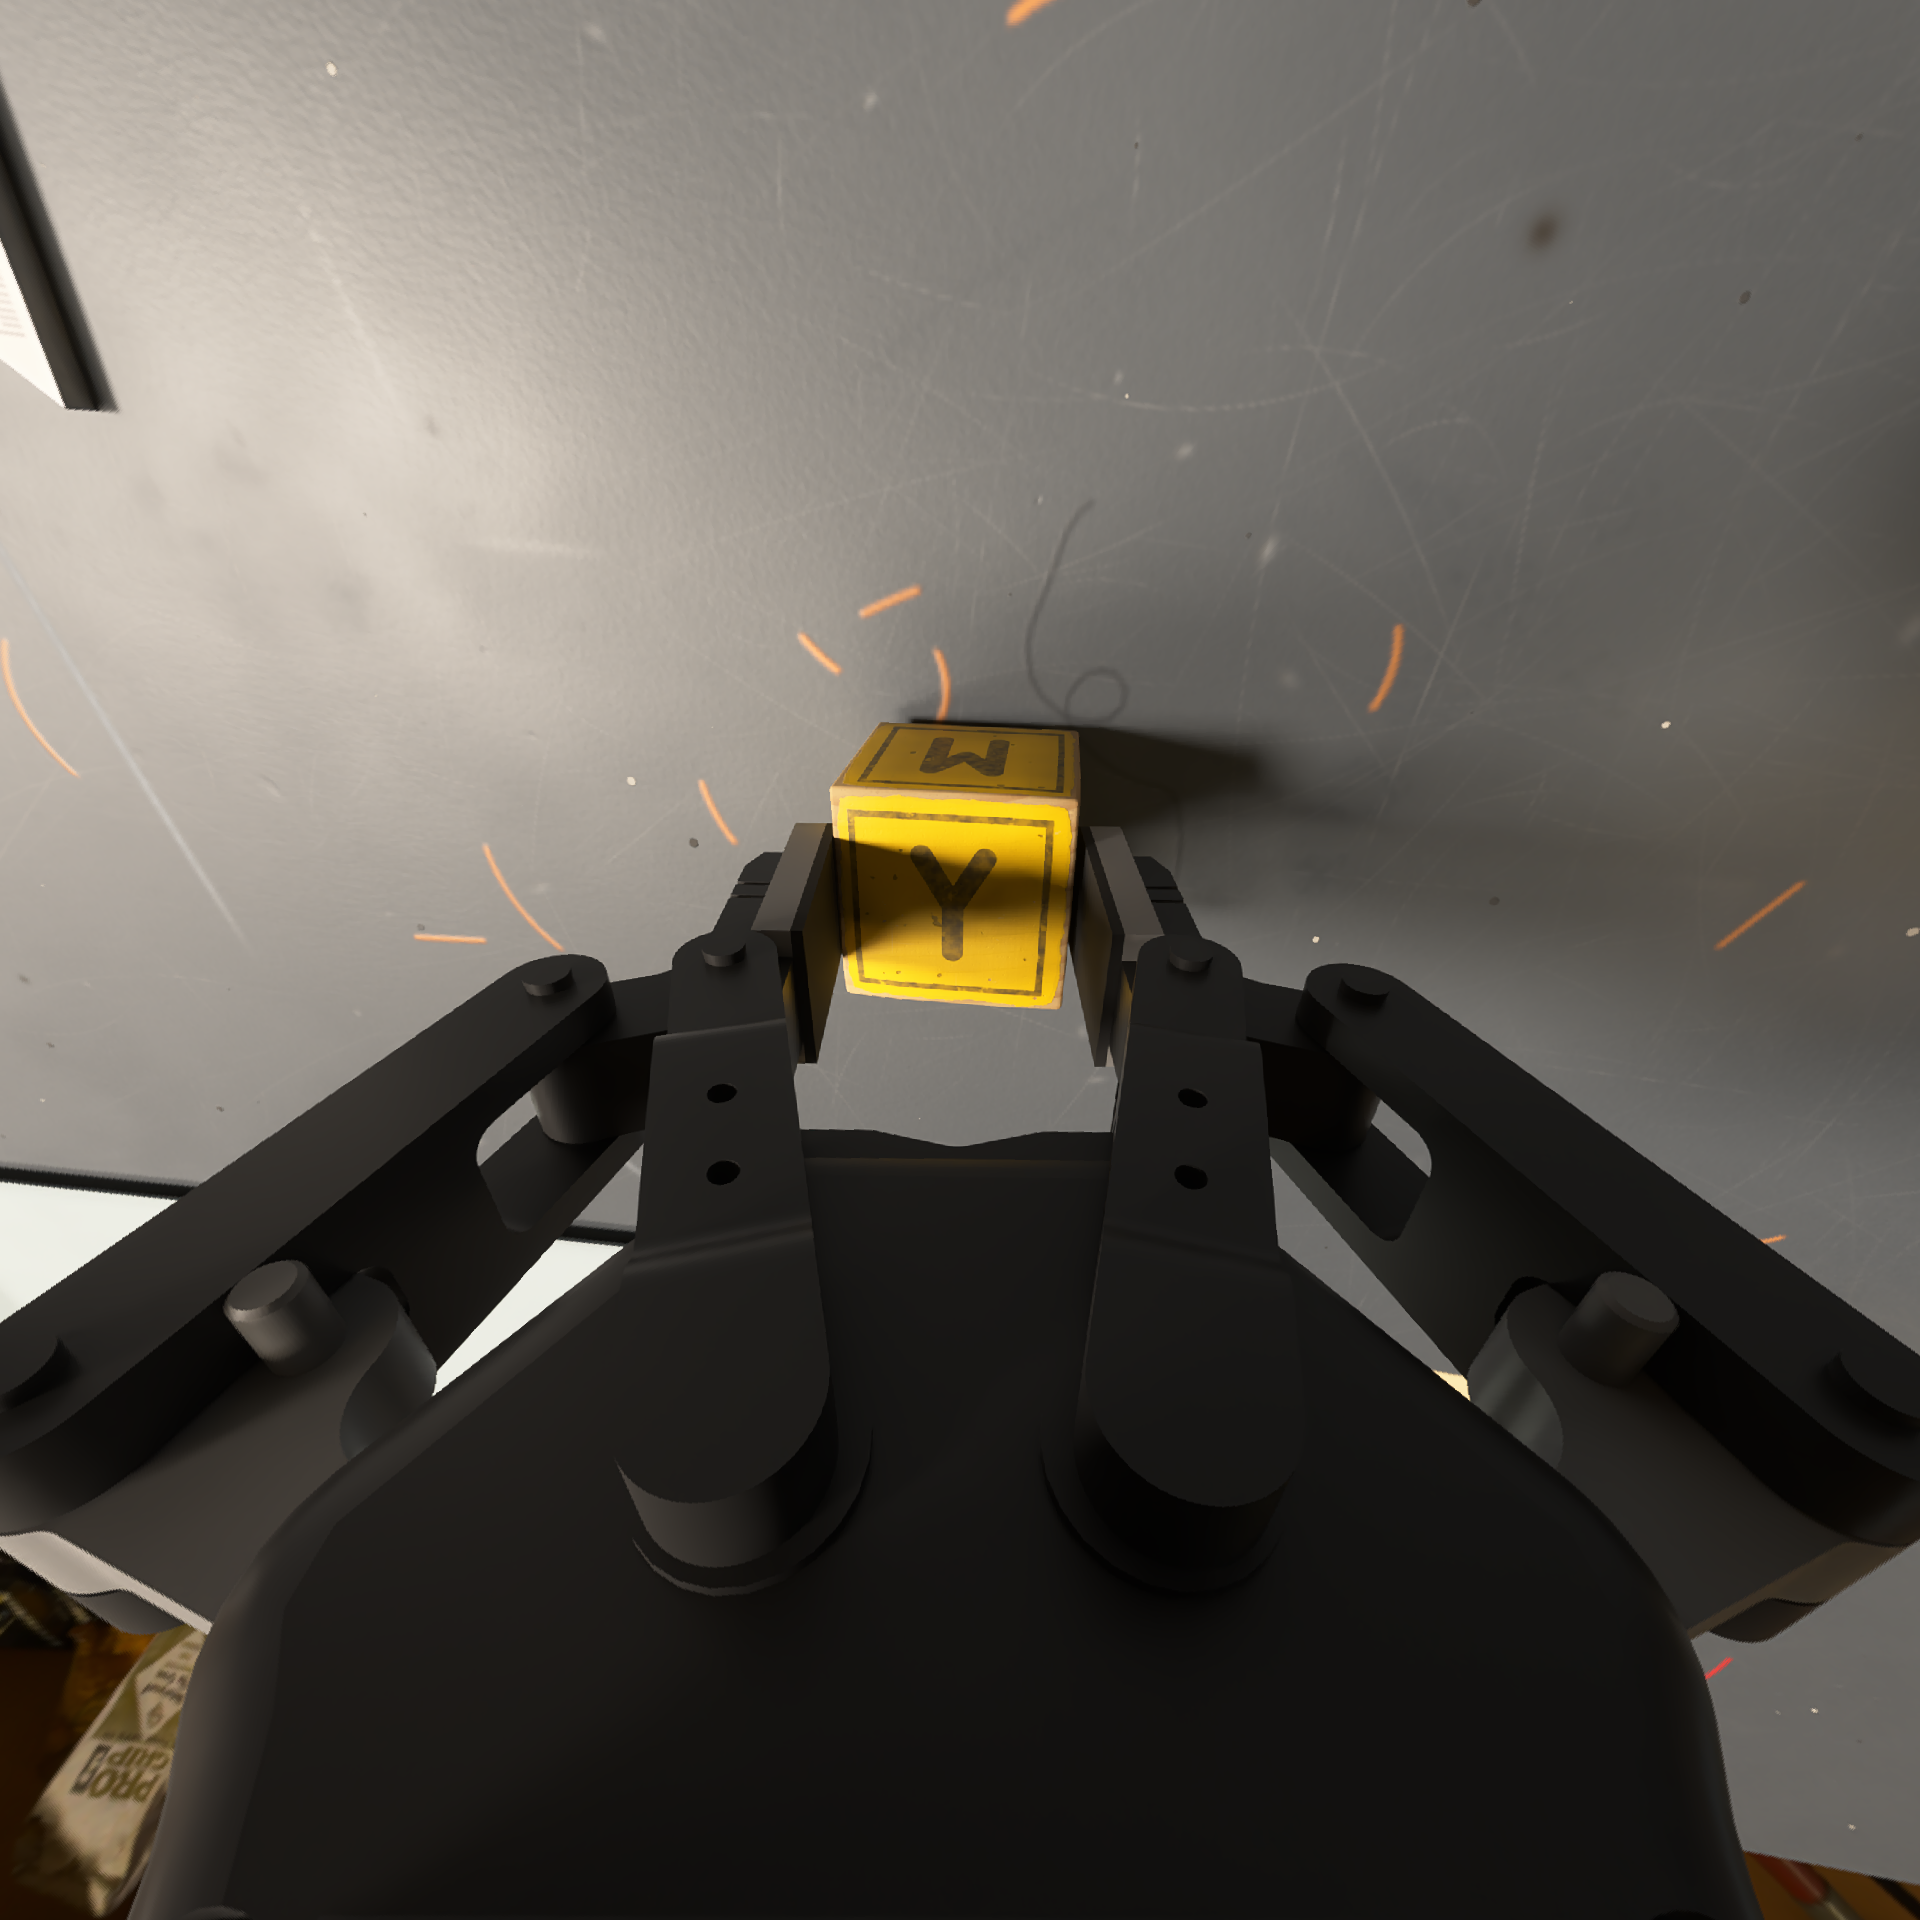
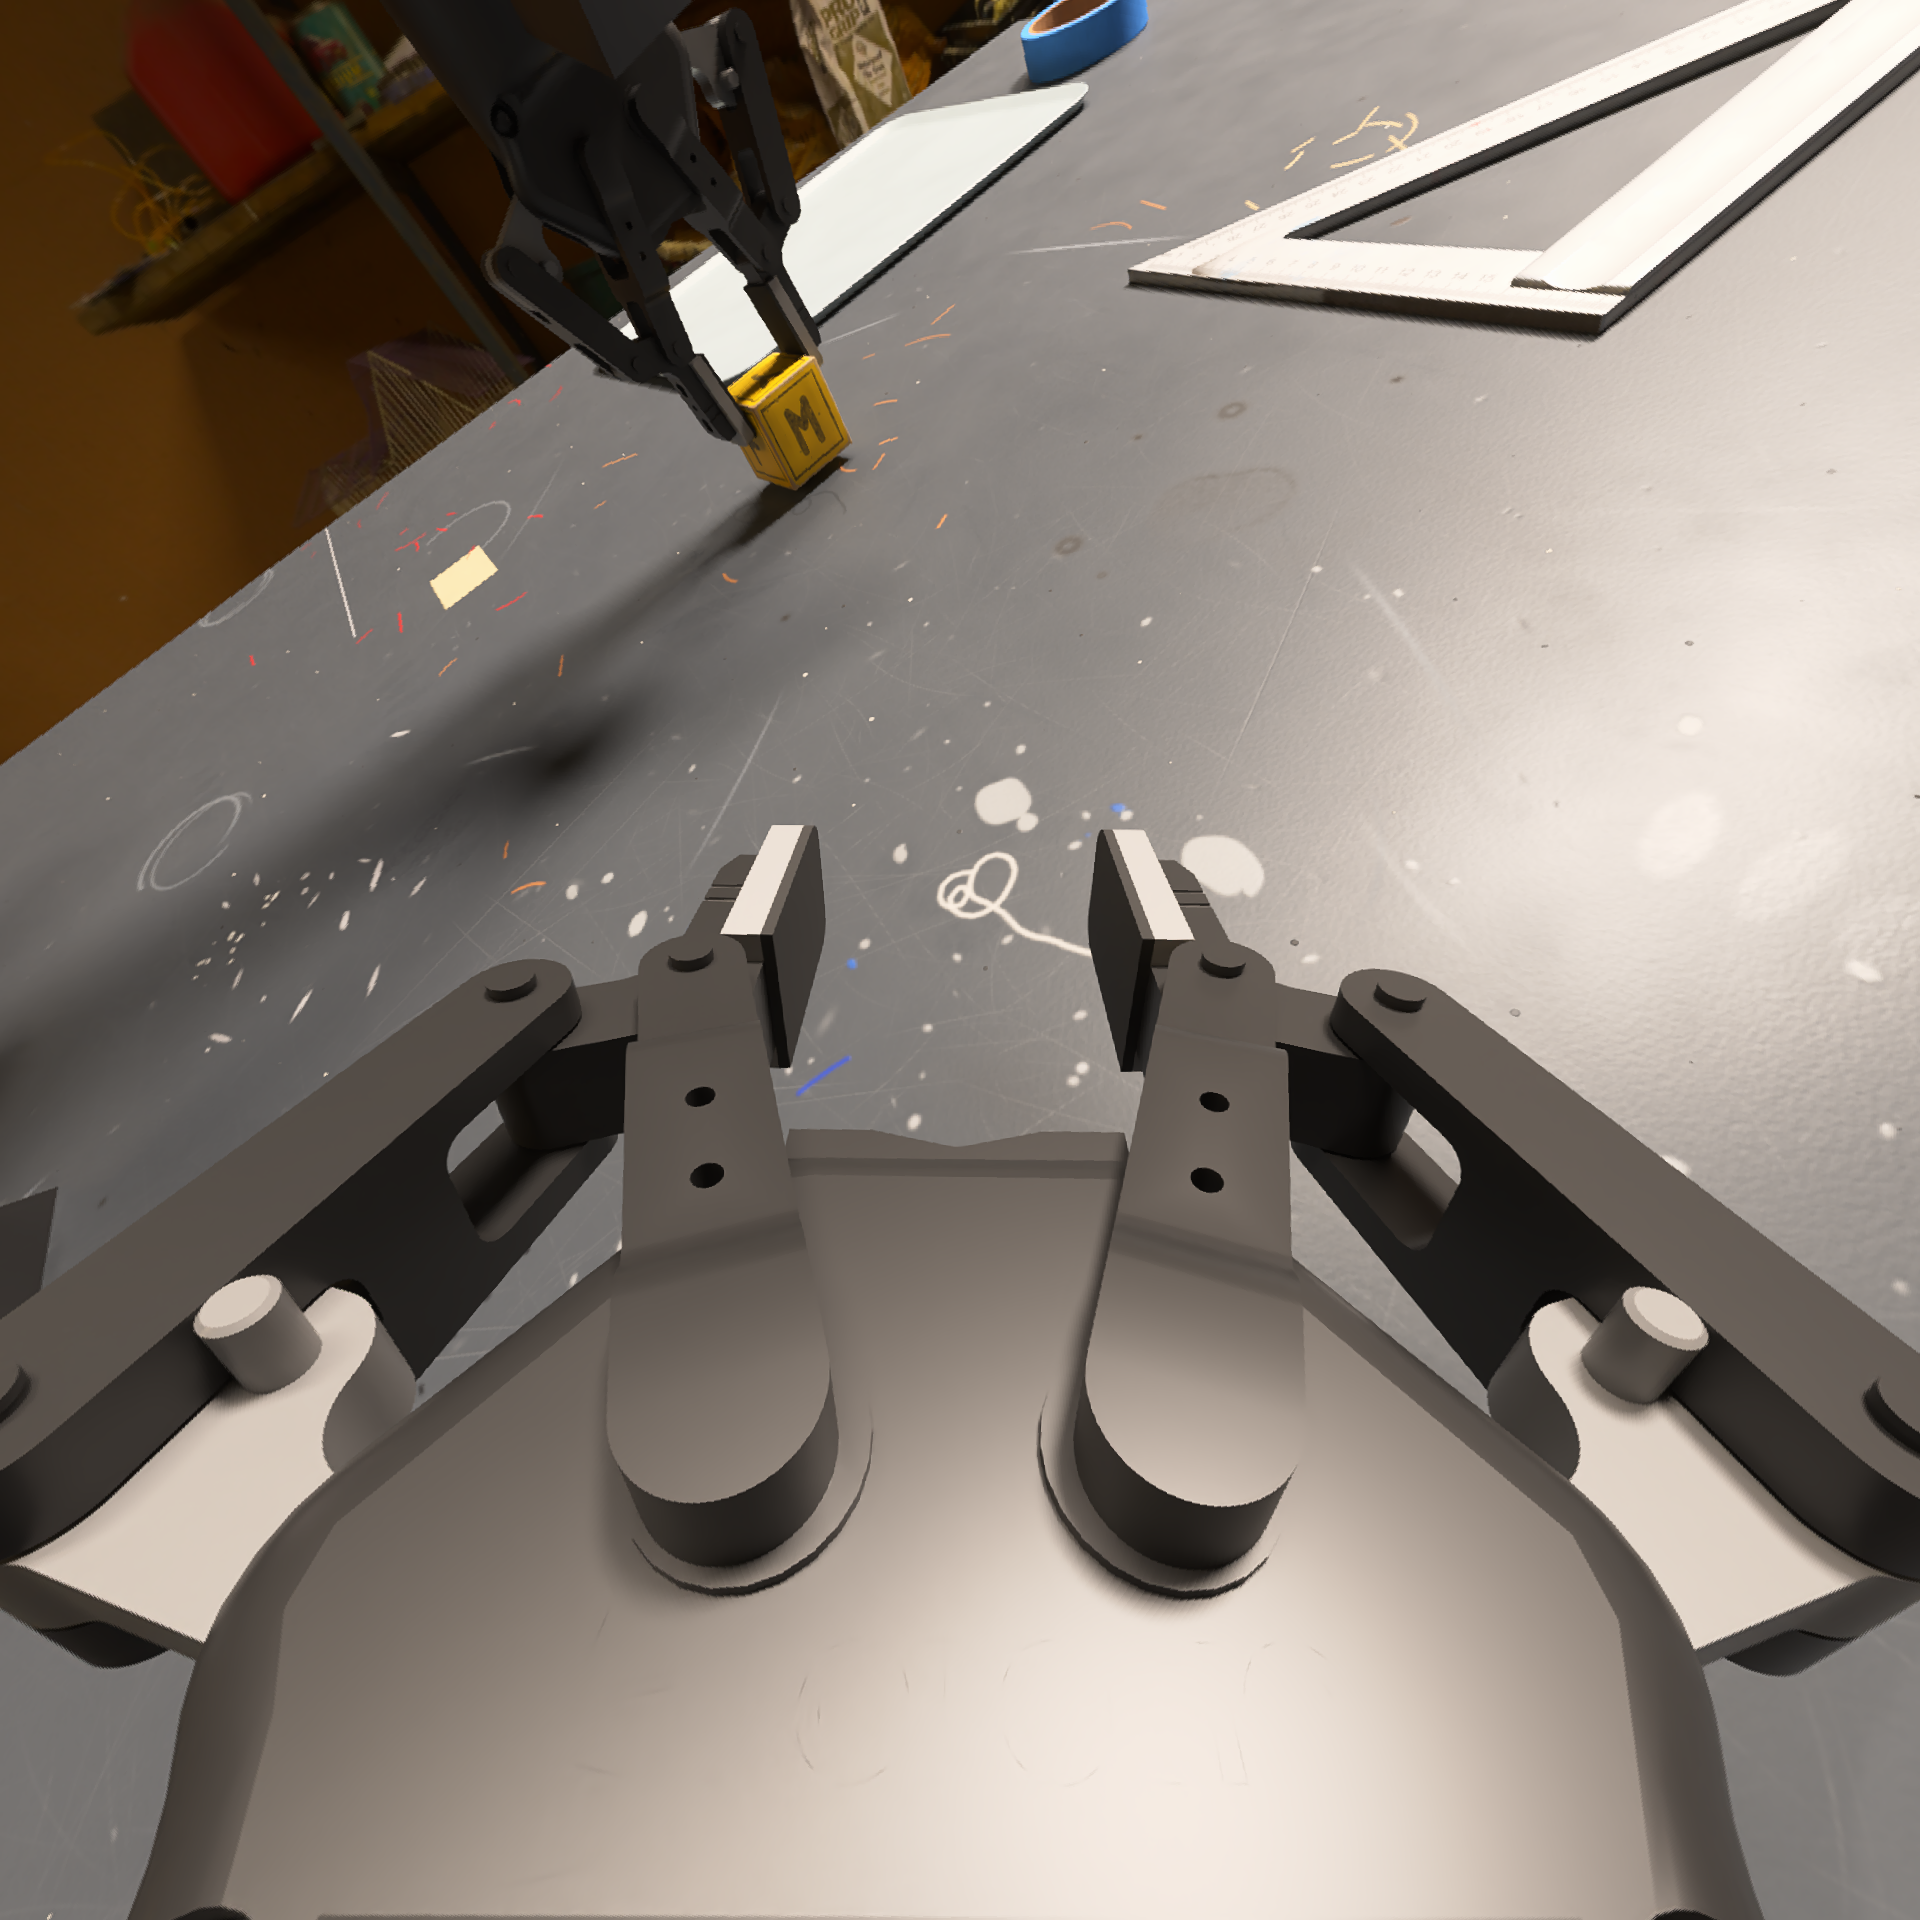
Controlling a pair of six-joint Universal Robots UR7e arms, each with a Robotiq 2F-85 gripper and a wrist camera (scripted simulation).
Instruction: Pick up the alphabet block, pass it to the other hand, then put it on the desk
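The alphabet block (image 1: 954, 904) is a yellow wooden cube with black letters on its faces. It sits between the pads of my left gripper (image 1: 954, 935), which touch its left and right sides, so the gripper is shut on it. In the right wrist view the block (image 2: 798, 421) is tilted in the left gripper (image 2: 764, 374), at or just above the dark grey desk (image 2: 1351, 623); I cannot tell if it touches. My right gripper (image 2: 956, 935) is open and empty, low over the desk, well apart from the block.
A white framing square (image 2: 1455, 249) lies at the far right. A flat white sheet (image 2: 914, 166) lies behind the block, with a blue tape roll (image 2: 1081, 36) and a bag (image 2: 852, 62) beyond. The desk edge (image 2: 260, 603) runs along the left.
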